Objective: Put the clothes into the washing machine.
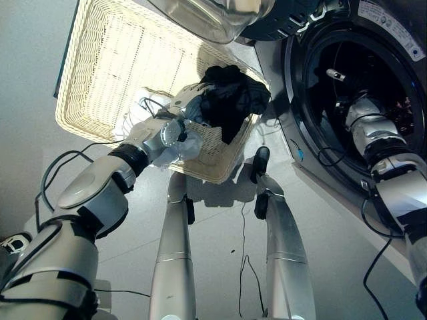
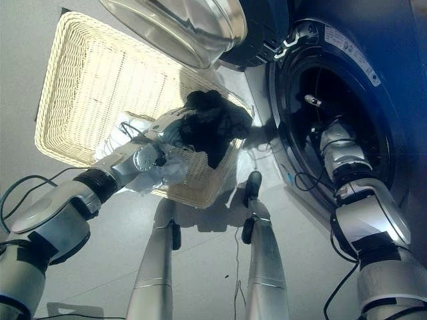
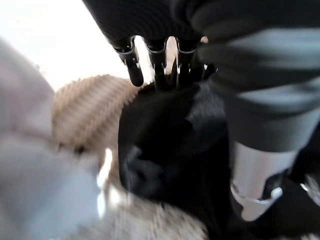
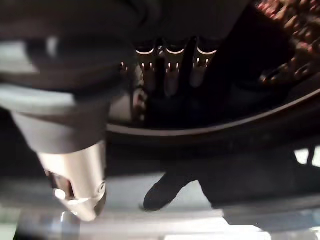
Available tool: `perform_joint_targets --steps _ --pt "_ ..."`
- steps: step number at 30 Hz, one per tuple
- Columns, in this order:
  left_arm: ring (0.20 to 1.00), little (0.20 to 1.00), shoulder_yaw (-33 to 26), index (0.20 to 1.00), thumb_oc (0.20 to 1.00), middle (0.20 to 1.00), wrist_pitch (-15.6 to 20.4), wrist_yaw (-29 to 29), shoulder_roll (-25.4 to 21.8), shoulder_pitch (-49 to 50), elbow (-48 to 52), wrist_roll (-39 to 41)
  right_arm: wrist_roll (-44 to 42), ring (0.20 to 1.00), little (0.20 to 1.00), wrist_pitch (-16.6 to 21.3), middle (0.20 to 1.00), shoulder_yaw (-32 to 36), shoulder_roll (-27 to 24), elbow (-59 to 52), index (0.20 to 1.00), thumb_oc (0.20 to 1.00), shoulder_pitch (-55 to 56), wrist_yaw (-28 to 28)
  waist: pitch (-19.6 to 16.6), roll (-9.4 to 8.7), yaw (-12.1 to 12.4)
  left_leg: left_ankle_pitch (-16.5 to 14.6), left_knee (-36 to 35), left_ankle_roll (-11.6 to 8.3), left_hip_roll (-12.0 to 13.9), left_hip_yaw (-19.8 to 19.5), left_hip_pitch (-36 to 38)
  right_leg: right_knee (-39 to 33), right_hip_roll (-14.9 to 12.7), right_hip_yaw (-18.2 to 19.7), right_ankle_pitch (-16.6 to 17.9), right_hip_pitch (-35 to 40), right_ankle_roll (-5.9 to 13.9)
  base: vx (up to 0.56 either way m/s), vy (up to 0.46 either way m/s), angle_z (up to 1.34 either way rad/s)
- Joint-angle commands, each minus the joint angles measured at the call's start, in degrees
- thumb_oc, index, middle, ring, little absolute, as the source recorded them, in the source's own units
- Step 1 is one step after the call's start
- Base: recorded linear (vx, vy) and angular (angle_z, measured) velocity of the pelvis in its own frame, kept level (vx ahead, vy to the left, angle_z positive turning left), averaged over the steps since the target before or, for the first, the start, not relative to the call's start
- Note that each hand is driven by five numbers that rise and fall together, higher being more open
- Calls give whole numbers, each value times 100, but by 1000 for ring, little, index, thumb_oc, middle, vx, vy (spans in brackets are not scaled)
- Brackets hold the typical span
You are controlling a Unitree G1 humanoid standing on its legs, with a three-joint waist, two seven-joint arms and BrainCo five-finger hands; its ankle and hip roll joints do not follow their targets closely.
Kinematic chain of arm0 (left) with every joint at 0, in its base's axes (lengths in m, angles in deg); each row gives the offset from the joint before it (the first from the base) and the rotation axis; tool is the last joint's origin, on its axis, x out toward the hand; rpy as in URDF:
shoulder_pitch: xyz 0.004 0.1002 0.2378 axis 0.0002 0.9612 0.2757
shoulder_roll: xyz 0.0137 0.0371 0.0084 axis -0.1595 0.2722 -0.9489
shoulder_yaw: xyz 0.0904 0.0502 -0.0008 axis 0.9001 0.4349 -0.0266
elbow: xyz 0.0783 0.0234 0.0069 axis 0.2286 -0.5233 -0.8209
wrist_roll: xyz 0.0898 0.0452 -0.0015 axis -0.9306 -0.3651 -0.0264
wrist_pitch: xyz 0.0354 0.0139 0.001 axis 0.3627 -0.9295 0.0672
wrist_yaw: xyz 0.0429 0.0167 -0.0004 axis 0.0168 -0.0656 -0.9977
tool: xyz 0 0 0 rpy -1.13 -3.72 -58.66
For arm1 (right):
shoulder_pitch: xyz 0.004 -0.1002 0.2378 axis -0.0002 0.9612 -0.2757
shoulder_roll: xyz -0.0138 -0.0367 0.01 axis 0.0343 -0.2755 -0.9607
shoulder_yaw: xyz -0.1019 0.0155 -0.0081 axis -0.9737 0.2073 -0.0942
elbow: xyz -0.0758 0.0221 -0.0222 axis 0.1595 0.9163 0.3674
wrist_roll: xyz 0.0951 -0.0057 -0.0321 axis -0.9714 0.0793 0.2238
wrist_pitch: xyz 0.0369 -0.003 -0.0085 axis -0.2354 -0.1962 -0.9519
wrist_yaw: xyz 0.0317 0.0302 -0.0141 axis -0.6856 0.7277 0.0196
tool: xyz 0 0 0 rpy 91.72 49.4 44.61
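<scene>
Black garment (image 1: 230,100) under left hand's (image 1: 193,110) open fingers, in basket (image 1: 100,73)

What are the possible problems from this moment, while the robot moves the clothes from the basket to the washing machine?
1. The black garment hangs over the wicker basket rim; lifting it may snag it there and tip the basket.
2. The left hand grips only the garment's top, so it might slip out.
3. The right hand is inside the washing machine opening, so it may bump the door rim.
</scene>
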Motion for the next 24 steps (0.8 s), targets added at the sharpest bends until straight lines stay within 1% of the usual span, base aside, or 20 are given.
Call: perform_joint_targets --steps 1,2,3,5,9,12,14,21,24 --pt "1000 1000 -401 1000 1000 1000 65 -903 243 -503 -544 -534 498 1000 1000 312 1000 -231 -3 -428 1000 1000 108 535 -101 -110 -156 -640 524 204 -161 205 -97 -979 402 -96 763 243 202 0 0 0" --pt "1000 1000 -418 1000 1000 1000 109 -1148 248 -517 -635 -614 613 1000 1000 346 1000 -247 41 -563 1000 1000 177 646 -101 -130 -181 -637 516 194 -150 212 -114 -985 415 -79 755 226 197 -13 20 -4" --pt "1000 1000 -420 1000 1000 1000 130 -1244 250 -521 -657 -639 644 1000 1000 347 1000 -251 54 -606 1000 1000 197 679 -101 -137 -187 -635 511 192 -146 215 -116 -988 418 -74 753 224 195 -14 24 -5" --pt "1000 1000 -571 1000 1000 1000 183 -1947 322 -578 -878 -831 873 1000 1000 478 1000 -224 222 -891 1000 1000 413 893 -101 -190 -256 -629 480 173 -118 240 -166 -994 450 -43 729 169 186 -16 32 -7" --pt "1000 1000 -694 1000 1000 1000 205 -2417 392 -589 -1146 -1105 1089 1000 1000 580 1000 -184 426 -1268 1000 1000 636 1161 -101 -269 -337 -627 442 137 -90 254 -231 -1037 494 1 731 104 184 -14 11 -4" --pt "1000 1000 -724 1000 1000 1000 200 -2450 418 -583 -1197 -1159 1152 1000 1000 610 1000 -195 469 -1350 1000 1000 678 1242 -101 -292 -355 -629 440 133 -88 255 -248 -1044 506 11 731 90 184 -6 1 -6" --pt "1000 1000 -742 1000 1000 1000 255 -2331 508 -553 -1324 -1293 1298 1000 1000 638 1000 -197 563 -1628 1000 1000 785 1429 -101 -366 -419 -631 432 126 -80 263 -269 -1072 536 39 763 63 191 -10 -1 -6" --pt "1000 1000 -667 1000 1000 1000 464 -2046 610 -556 -1415 -1288 1504 1000 1000 593 1000 -211 620 -1904 1000 1000 771 1623 -101 -433 -478 -630 434 119 -77 255 -288 -1094 551 73 798 45 209 -2 0 0" --pt "1000 1000 -580 1000 1000 1000 662 -1622 650 -552 -1402 -1251 1521 1000 1000 618 1000 -169 628 -1989 1000 1000 781 1678 -101 -453 -498 -642 444 124 -89 239 -290 -1112 556 86 826 49 230 0 0 0"
